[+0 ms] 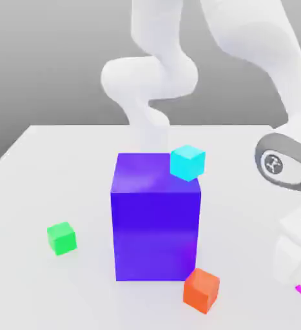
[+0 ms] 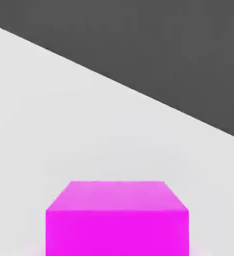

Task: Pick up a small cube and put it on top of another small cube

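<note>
Pincer closed on the magenta cube [image 2: 117, 220] at about four o'clock in the exterior view, low on the table [image 1: 56, 161]. Lifting and carrying remain: the green cube [image 1: 62, 238] waits bare at nine o'clock, left of the big blue block [image 1: 156, 225].

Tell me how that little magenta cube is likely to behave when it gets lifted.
The magenta cube looks rigid, with flat faces and straight edges, so it probably won't flex or roll. It is far smaller than the blue block, so it is likely light. Its smooth plain faces may be slippery.
</note>
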Robot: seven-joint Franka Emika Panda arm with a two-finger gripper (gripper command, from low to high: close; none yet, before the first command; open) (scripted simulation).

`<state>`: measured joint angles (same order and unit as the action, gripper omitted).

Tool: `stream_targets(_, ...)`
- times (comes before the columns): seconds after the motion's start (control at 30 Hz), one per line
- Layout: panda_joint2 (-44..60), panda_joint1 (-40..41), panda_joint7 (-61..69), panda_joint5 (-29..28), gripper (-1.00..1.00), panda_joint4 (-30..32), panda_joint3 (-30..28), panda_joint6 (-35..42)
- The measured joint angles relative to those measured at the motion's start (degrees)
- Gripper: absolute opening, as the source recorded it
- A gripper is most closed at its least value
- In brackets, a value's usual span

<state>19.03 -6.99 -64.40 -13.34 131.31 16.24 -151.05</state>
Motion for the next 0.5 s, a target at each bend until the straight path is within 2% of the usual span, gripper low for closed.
stream_targets(0.27,-12.19,10.28,-9.75,3.17,-1.0,12.72,-11.46,-1.72)
stream_targets(0.43,-21.36,25.31,-18.53,4.45,-1.0,22.72,-19.09,-2.56)
stream_targets(0.5,-25.48,29.03,-22.18,5.37,-1.0,27.11,-21.67,-2.9)
